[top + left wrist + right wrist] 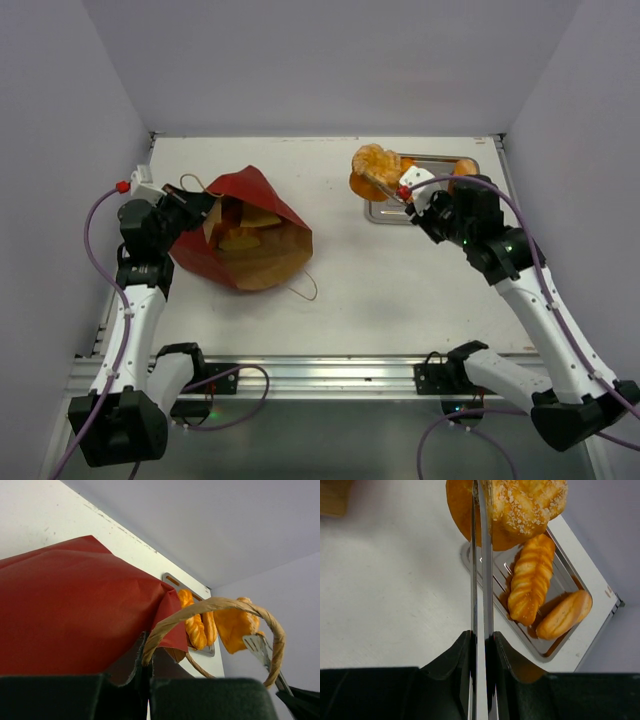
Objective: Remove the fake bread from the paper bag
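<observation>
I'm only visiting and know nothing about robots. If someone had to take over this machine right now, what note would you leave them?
Left gripper: shut on the paper bag at its mouth.
Right gripper: shut on metal tongs, which pinch a seeded bun above the tray.
Done: a twisted bread and an oval bread lie in the tray.
Left: set the bun down. Yellowish pieces show inside the bag, probably more bread to fetch.
</observation>
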